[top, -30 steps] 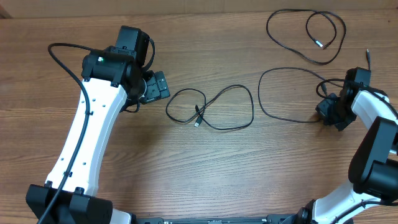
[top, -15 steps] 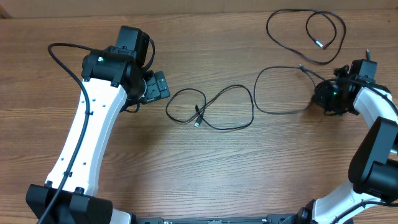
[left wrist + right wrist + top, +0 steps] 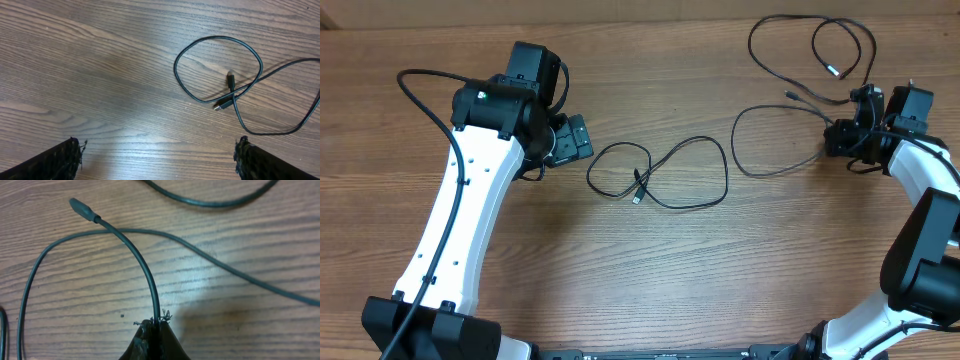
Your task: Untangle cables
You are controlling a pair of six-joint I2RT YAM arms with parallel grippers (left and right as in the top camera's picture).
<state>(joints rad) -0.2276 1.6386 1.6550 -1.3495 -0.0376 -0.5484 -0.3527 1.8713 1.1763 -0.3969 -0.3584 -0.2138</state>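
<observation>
Three thin black cables lie on the wooden table. One makes a figure-eight at the centre, one plug inside a loop and the other just outside it in the left wrist view. One curls at the far right. A third loops at the right. My right gripper is shut on the third cable some way behind its free plug end, which sticks up and to the left of the jaws. My left gripper is open and empty, left of the figure-eight.
The thick black wire of the left arm arcs over the table's left side. The far table edge runs along the top of the overhead view.
My right gripper has moved up and away from me with the cable end, pulling the right loop's upper end toward the far cable. The left arm has not moved.
</observation>
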